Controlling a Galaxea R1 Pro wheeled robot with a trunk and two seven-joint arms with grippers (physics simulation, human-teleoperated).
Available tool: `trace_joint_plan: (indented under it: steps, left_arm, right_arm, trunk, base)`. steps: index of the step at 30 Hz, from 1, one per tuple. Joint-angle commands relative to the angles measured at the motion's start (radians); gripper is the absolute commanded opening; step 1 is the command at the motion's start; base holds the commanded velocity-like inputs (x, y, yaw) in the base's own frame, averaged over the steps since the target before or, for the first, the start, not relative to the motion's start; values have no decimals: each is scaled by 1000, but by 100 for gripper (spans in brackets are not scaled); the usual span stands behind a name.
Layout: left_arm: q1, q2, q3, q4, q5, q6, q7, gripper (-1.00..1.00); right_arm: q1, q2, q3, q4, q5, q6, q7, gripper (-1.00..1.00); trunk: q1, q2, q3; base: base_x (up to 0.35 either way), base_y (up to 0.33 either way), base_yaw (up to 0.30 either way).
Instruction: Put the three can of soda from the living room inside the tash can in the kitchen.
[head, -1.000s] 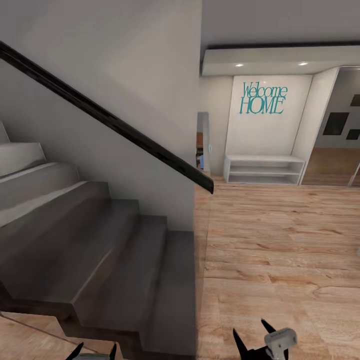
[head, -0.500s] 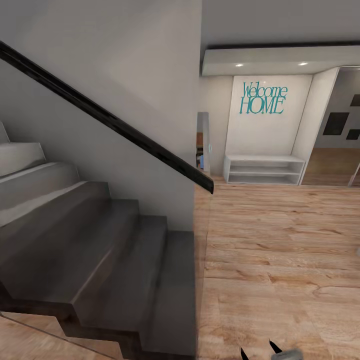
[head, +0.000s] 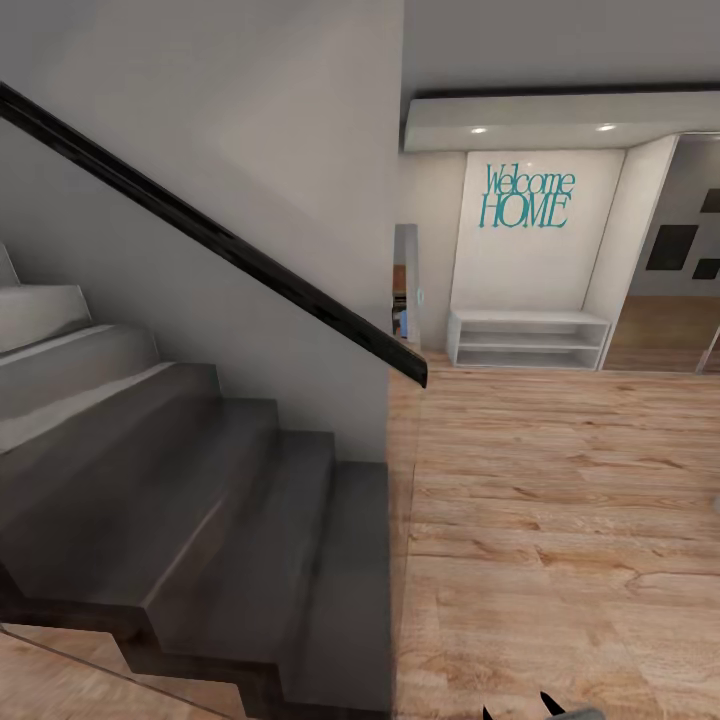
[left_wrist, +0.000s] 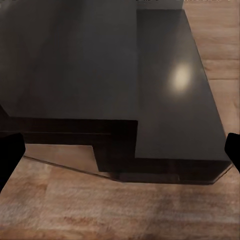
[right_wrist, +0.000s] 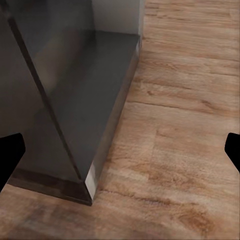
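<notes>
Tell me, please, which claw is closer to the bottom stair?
Left. The left claw hangs open above the bottom stair; the right claw, also open, hangs beside it over the wood floor.

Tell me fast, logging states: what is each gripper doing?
Left gripper: open, holding nothing.
Right gripper: open, holding nothing.

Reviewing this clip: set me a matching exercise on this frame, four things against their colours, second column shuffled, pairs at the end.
Things:
1. handrail
2. wall lettering
3. low shelf unit
4. floor

Colours:
A. white
B. light wood
C. black
D. teal

Pairs: 1-C, 2-D, 3-A, 4-B
</notes>
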Motion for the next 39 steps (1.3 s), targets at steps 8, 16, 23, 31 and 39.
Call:
trace_joint_plan:
  steps: [8,16,23,31,39]
  left_arm:
    - [0,0,0,3,-3,-2,2,100]
    - [0,-1,-1,5,-4,-2,2,100]
    - [-1,-1,-1,6,-5,-3,1,100]
    - [-1,-2,-2,7,-6,-3,1,100]
    - [-1,-1,-1,7,-5,-3,1,100]
  right_arm:
    - [0,1,0,2,0,0,0,100]
    - [0,1,1,13,0,0,0,100]
    - [0,1,1,21,0,0,-1,100]
    - [0,1,2,23,0,0,-2,100]
    - [0,1,3,23,0,0,-2,100]
  trunk:
    - [0,0,0]
    - [0,0,0]
    - [0,0,0]
    - [0,0,0]
    - [0,0,0]
  base:
    - [0,0,0]
    - [0,-50,0]
    - [0,-202,0]
    - [-30,-269,0]
    - [-30,-117,0]
